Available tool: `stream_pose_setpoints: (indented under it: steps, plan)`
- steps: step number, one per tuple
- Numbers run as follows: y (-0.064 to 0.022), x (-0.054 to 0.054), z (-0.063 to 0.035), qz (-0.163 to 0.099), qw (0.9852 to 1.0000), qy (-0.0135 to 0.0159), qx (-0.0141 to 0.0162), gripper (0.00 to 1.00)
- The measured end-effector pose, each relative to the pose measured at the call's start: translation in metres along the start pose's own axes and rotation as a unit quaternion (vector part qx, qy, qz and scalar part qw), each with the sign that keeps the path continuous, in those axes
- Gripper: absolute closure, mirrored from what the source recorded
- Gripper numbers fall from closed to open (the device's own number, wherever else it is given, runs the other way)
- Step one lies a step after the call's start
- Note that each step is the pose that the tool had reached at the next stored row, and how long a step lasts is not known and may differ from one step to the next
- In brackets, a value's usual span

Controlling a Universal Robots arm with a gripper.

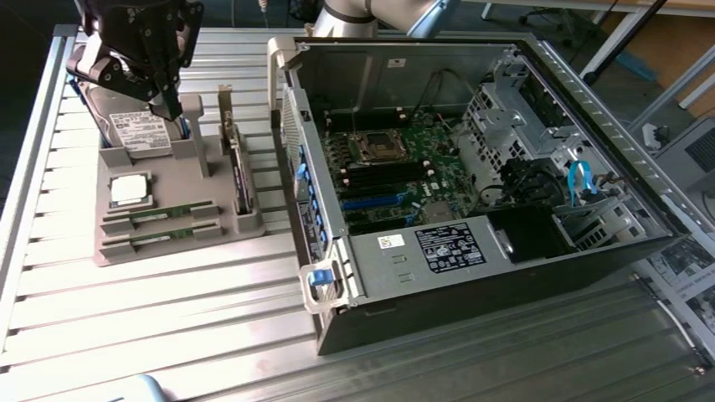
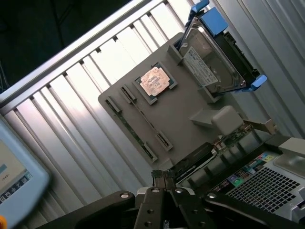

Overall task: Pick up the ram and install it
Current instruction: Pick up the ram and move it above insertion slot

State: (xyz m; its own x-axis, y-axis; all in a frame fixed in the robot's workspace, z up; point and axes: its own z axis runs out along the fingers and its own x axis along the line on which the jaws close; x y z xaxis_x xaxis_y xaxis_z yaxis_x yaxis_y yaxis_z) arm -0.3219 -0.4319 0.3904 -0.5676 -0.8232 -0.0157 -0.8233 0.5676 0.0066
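Ram: thin green stick, slotted in grey tray | fingers: pressed together, seemingly empty

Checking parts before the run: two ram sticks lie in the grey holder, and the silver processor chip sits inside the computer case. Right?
Not quite. The silver processor chip sits on the grey holder, beside the two ram sticks, not inside the computer case; the exterior view shows it.

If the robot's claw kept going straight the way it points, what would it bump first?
The gripper would probably meet the grey holder tray first, near one end of the ram sticks, though depth is unclear.
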Motion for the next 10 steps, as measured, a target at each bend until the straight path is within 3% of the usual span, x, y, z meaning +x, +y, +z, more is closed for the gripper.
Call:
stream_pose_setpoints:
  steps: [10]
  plan:
    - [0.0000, 0.0000, 0.0000, -0.034, 0.9994, 0.0011, 0.0001, 0.89]
